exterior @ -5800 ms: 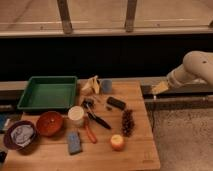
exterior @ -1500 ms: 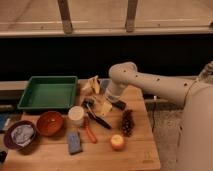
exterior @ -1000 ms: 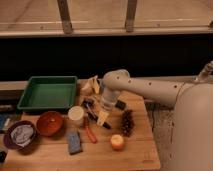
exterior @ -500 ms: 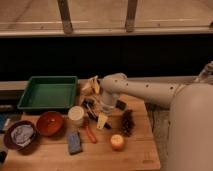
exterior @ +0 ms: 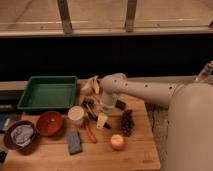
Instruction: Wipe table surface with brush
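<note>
Slim black brush [exterior: 92, 111] lies flat at frame centre on the table surface [exterior: 142, 150], handle slanting toward lower right, just beside an orange-handled tool [exterior: 90, 133]. Likely light and stiff, apt to roll or skid; best taken mid-handle, across its length, w/ head left free. Gripper [exterior: 100, 120] hangs right over the handle, fingers spread, nothing clasped. White cup [exterior: 76, 115] close at left; black block [exterior: 120, 105] to the right, green tray [exterior: 47, 92] farther out, upper left.

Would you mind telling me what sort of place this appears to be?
Likely a robot test lab, not a home: a wooden table staged with a green tray, a red bowl and an orange-handled tool, the gripper low over its middle, a dark wall behind.
</note>
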Available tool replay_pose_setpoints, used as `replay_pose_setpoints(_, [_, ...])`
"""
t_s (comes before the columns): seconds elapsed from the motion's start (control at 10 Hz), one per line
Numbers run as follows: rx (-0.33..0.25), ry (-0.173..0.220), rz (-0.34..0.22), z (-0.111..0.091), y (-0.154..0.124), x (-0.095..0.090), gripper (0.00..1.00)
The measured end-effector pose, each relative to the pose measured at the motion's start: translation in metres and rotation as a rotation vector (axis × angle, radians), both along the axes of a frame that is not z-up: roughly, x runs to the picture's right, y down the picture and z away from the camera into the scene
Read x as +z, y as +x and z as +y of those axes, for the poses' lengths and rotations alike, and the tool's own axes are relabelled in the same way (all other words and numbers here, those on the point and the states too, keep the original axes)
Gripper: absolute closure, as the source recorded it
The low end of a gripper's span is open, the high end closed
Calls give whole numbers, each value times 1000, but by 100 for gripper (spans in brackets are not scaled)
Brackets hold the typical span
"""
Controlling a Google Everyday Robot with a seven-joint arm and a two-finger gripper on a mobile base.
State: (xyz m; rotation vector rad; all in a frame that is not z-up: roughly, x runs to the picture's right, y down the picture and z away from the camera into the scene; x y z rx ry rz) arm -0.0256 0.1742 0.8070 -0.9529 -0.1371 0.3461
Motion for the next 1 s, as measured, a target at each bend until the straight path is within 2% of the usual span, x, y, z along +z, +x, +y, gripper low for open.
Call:
replay_pose_setpoints(0.5, [11,-23,-3,7,0,8,22])
replay_pose_setpoints(1.0, [19,-46,-25,24,-9,26,24])
